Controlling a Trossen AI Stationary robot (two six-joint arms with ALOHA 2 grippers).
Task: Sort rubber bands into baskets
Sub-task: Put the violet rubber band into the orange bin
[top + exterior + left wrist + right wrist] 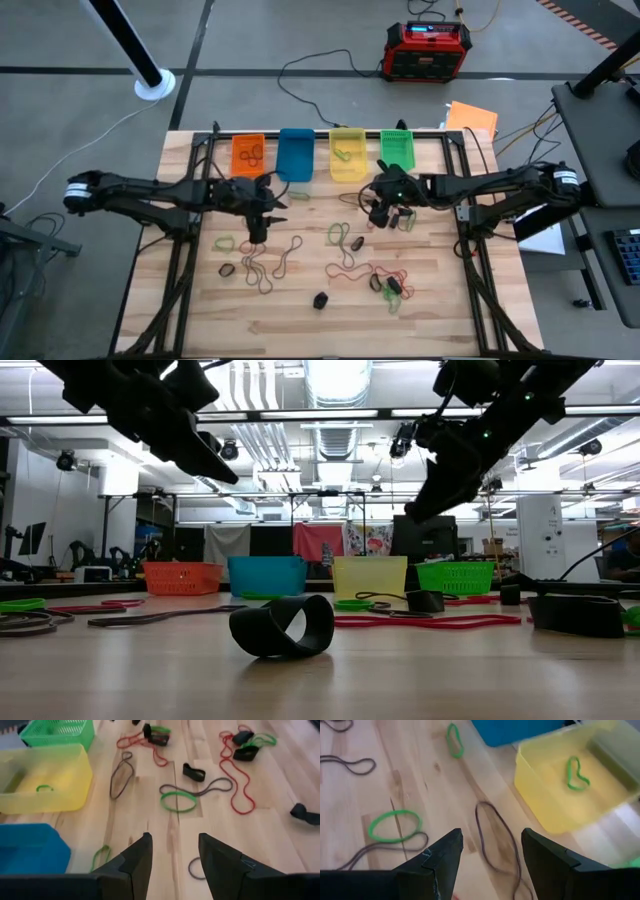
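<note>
Four baskets stand in a row at the table's far edge: orange [248, 155], blue [295, 153], yellow [348, 153] and green [397, 147]. Brown bands lie in the orange basket, and a green band [576, 774] lies in the yellow one. Many rubber bands lie loose on the wood: green [178, 801], red [240, 775], brown [497, 840] and black [283, 626]. My left gripper [272, 203] hovers open in front of the orange and blue baskets, holding nothing. My right gripper [370, 203] hovers open in front of the yellow basket, above the brown band, also holding nothing.
Black frame rails [190, 200] run along the table's left and right sides. A red-black box [427, 48] with cables sits on the floor beyond the far edge. An orange sheet [472, 118] lies off the far right corner. Bare wood shows along the near edge.
</note>
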